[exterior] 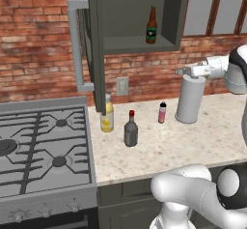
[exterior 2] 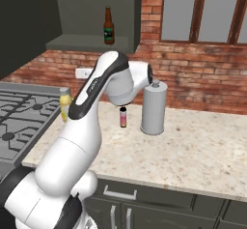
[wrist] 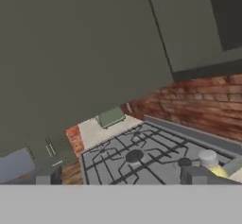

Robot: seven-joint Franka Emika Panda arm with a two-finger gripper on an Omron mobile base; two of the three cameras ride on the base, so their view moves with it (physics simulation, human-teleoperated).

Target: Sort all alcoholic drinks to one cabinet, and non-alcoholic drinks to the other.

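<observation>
The open wall cabinet (exterior: 140,43) holds the brown beer bottle (exterior: 151,26) (exterior 2: 109,26) upright on its shelf; its door with the pale bar handle (exterior: 76,44) swings out to the left. On the counter stand the yellow bottle (exterior: 107,114) (exterior 2: 64,105) (wrist: 210,161), the grey red-capped bottle (exterior: 130,130) and the small pink bottle (exterior: 162,112) (exterior 2: 123,117). My gripper (exterior: 182,71) (wrist: 120,176) hovers open and empty above the counter, to the right of and above the pink bottle, facing left toward the stove. In the right base view my arm hides the grey bottle.
A tall grey cylinder (exterior: 190,99) (exterior 2: 154,108) stands on the counter just under my hand. The gas stove (exterior: 43,146) lies to the left. A brick wall with an outlet (exterior: 122,85) backs the speckled counter (exterior: 193,141). Another dark panel (wrist: 203,20) hangs beyond the stove.
</observation>
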